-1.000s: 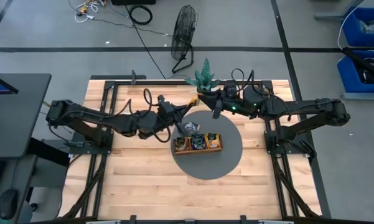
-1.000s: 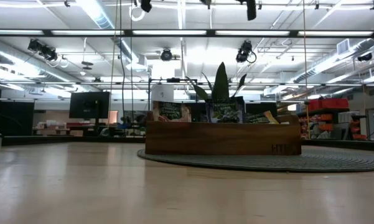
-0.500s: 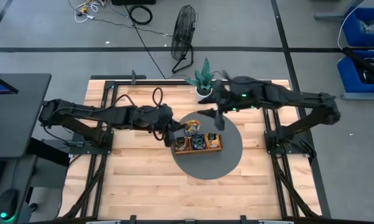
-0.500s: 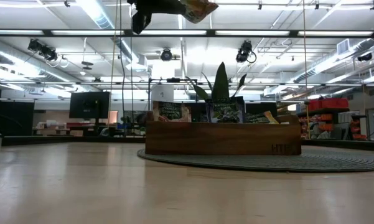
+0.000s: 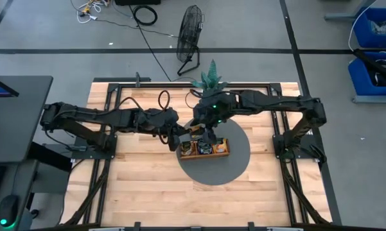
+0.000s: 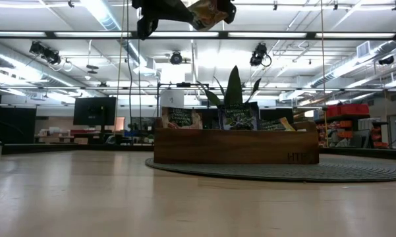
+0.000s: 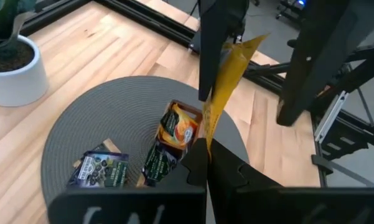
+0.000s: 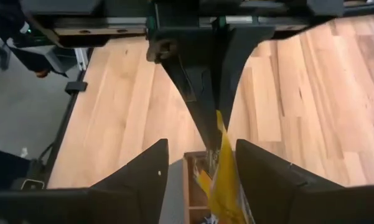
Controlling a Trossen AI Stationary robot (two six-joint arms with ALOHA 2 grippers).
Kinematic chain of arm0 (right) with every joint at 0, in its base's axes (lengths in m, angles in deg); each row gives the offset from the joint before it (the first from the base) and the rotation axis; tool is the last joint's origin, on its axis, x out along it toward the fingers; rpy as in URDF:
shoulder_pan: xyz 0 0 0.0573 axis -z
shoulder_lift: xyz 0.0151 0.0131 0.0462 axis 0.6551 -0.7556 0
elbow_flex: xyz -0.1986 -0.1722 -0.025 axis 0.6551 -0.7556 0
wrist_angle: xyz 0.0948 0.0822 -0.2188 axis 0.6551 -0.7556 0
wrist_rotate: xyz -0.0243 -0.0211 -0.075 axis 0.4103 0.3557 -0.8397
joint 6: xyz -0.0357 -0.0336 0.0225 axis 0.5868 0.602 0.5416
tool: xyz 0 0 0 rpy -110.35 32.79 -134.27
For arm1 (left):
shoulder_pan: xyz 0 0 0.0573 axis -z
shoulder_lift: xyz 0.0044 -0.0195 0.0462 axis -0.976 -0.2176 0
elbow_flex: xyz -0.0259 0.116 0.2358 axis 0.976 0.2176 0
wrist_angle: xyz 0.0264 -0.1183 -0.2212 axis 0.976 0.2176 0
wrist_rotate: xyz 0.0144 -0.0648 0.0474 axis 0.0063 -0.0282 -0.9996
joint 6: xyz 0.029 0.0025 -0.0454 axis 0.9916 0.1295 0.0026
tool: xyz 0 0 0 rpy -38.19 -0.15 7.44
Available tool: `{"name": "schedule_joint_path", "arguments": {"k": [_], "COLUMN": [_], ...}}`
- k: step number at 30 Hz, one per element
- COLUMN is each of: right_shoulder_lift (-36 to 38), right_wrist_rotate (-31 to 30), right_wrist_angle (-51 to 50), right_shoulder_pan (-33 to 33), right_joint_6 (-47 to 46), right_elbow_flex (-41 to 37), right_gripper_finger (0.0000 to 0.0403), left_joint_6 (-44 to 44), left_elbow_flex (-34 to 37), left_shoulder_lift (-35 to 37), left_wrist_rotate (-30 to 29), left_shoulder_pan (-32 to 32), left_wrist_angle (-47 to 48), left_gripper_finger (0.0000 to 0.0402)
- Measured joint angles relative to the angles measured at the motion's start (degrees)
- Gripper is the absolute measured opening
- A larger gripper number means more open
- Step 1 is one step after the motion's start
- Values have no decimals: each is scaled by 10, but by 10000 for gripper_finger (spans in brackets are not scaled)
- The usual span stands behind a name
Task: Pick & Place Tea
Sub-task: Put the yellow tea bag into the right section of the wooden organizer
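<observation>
High view shows you the grey round mat (image 5: 234, 160) at centre with the wooden tray (image 5: 205, 154) on it. Both arms meet just above the tray's upper left. Your left gripper (image 7: 206, 149) is clamped on an orange-yellow sachet (image 7: 227, 78); the right gripper (image 8: 199, 155) straddles it, fingers spread. If the right closes off-centre, the sachet could crumple or slip during the handover.

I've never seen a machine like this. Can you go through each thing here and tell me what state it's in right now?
Left tool: shut on a yellow tea sachet, held up above the tray.
Right tool: open, its fingers either side of that sachet.
Wooden tray: on the round grey mat, sachets standing in it.
Dark blue sachet: lying flat on the mat.
Potted plant: upright.
</observation>
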Motion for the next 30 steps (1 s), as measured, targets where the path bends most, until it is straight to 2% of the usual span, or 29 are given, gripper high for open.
{"name": "schedule_joint_path", "arguments": {"k": [2,5,10,12,19,30], "right_shoulder_lift": [0,0,2,2,2,25], "right_wrist_rotate": [0,0,-1,-1,-18,-32], "right_wrist_angle": [-14,-22,-31,-34,-45,-90], "right_shoulder_pan": [2,4,5,5,8,19], "right_joint_6": [3,10,22,31,42,44], "right_elbow_flex": [0,1,1,1,2,1], "right_gripper_finger": [185,151,42,14,7,2], "left_joint_6": [0,0,3,11,48,49], "left_elbow_flex": [0,0,0,0,0,1], "left_shoulder_lift": [0,0,0,0,-1,0], "left_wrist_rotate": [0,0,0,0,0,2], "left_shoulder_pan": [0,0,0,0,1,3], "left_wrist_angle": [4,16,16,17,21,64], "left_gripper_finger": [1,1,1,1,2,6]}}
